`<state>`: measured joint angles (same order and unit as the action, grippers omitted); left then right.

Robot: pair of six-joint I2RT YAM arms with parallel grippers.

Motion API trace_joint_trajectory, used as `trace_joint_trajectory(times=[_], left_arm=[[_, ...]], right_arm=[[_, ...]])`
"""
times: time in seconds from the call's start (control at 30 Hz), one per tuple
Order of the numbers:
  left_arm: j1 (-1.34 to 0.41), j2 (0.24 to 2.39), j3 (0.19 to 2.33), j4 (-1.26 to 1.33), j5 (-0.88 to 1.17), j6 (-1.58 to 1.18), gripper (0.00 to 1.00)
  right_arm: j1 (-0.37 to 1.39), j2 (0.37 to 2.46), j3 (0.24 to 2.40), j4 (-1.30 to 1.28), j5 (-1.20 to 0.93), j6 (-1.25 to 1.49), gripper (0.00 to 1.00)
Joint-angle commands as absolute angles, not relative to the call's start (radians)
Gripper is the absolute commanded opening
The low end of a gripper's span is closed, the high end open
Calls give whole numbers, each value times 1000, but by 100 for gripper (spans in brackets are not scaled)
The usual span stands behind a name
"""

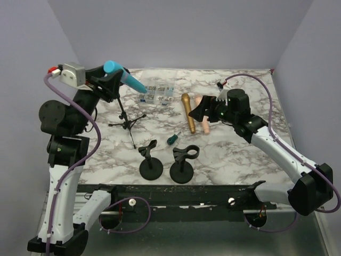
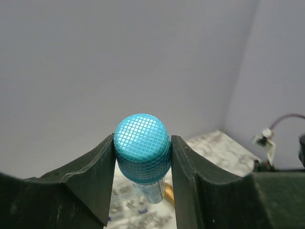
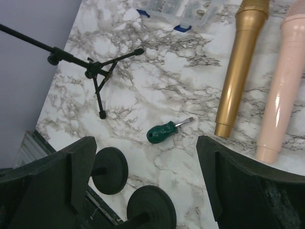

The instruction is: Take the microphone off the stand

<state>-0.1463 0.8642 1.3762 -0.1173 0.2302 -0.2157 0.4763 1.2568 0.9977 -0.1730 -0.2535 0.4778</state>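
Observation:
A blue microphone (image 1: 128, 79) with a mesh head (image 2: 142, 148) is tilted above the table's left side, its tail pointing right and down. My left gripper (image 1: 109, 74) is shut on its head, one finger (image 2: 90, 181) on each side. The black tripod stand (image 1: 127, 121) rises under it. The stand's top is hidden behind the gripper, so I cannot tell if the microphone sits in its clip. My right gripper (image 1: 200, 109) is open and empty, hovering over the table middle (image 3: 143, 176).
A gold microphone (image 1: 187, 112) and a pink microphone (image 1: 205, 121) lie right of centre. A green screwdriver (image 1: 171, 140) lies mid-table. Two round-base stands (image 1: 151, 160) (image 1: 183, 162) stand near the front edge. A clear parts box (image 1: 157, 95) sits at the back.

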Motion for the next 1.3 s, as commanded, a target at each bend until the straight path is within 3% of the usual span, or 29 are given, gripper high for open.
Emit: trace_joint_trajectory(times=[0.0, 0.33, 0.63, 0.87, 1.27], left_arm=[[-151, 887, 1165, 146, 590, -425, 0], [-149, 1059, 1072, 320, 891, -692, 0], [-156, 1234, 1042, 497, 986, -909, 0], [-194, 1319, 1027, 606, 1026, -1021, 0], [-256, 1348, 1031, 574, 1022, -1012, 0]], right_arm=[[494, 1194, 1020, -115, -389, 471, 95], [495, 1069, 955, 128, -591, 425, 94], [518, 1184, 941, 431, -725, 583, 81], [631, 1309, 985, 465, -640, 594, 80], [655, 1321, 979, 437, -437, 584, 63]])
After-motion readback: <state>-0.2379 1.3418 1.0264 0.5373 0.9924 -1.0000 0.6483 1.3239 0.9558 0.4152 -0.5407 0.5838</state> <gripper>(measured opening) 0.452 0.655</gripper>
